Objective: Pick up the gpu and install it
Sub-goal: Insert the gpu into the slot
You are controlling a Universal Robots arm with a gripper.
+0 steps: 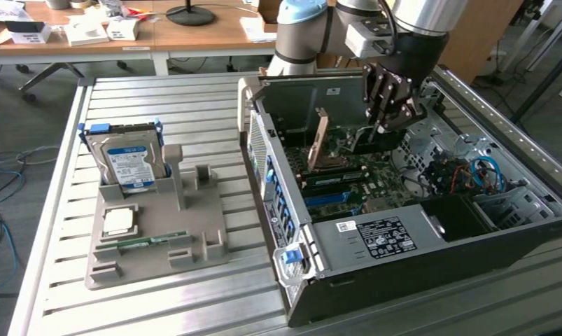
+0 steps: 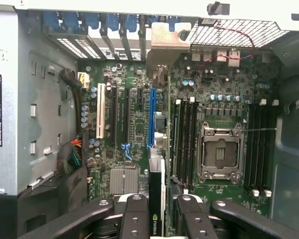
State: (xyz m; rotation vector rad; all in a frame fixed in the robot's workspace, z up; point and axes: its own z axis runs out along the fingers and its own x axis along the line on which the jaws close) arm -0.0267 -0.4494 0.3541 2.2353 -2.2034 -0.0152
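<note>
Wrist view: the gripper (image 2: 162,221) has its fingers (image 2: 134,219) clamped on the gpu (image 2: 156,199). The gpu is seen edge-on over the motherboard (image 2: 134,124), running just beside the blue slot (image 2: 151,117). In the exterior view, gripper and gpu sit upper right of the frame, inside the open case (image 1: 402,238).

My arm (image 1: 428,15) reaches steeply down, its gripper (image 1: 381,131) pointing downward, jaws part closed and clamped on the gpu (image 2: 156,186).
</note>
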